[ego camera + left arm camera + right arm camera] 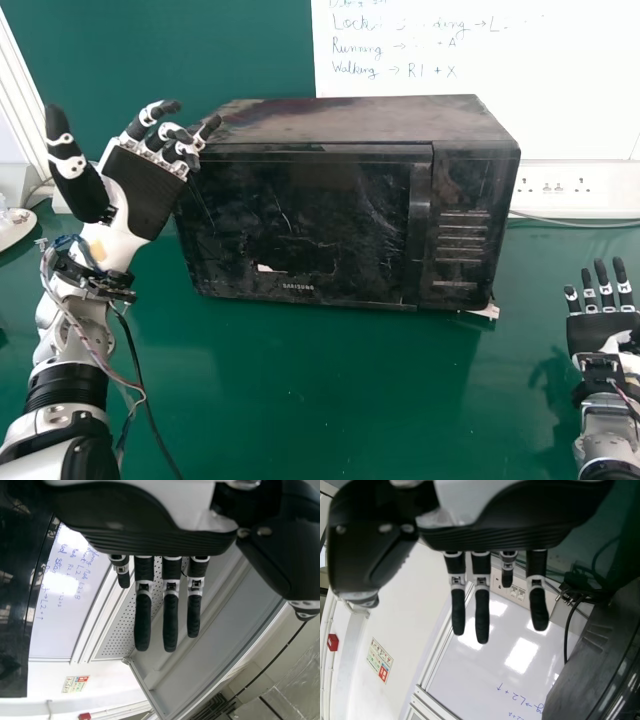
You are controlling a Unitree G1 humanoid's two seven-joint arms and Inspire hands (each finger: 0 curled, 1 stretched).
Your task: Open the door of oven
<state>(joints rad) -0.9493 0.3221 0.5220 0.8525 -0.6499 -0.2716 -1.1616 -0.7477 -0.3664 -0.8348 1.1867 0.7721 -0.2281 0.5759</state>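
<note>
Fingers extended and slightly bent at the tips, the left hand (145, 190) is spread wide with its thumb well apart, beside the upper left corner of the microwave oven (350, 120); whether the fingertips touch the casing I cannot tell. The right hand (598, 330) is wide too, fingers straight and holding nothing, over the right edge of the tabletop (330, 390), apart from the oven.

The oven sits toward the back edge of the tabletop, near its middle, front facing the robot. Its door (300, 225) is shut, flush with the control panel (465, 225), so the opening itself is all still to do. The left hand looks placed to steady the body; what seems left is to get a grip at the upright handle strip (419, 225) next to the panel and swing the door out. Pulling without a brace could drag the oven along.

The casing is a boxy block, its top dull, dusty and blotched. The front is glossy, dark and scuffed, with pale scratches and a small chipped-looking patch low on the door. Thin ridged bars cross the panel. The tabletop is smooth, green, faintly reflective.
</note>
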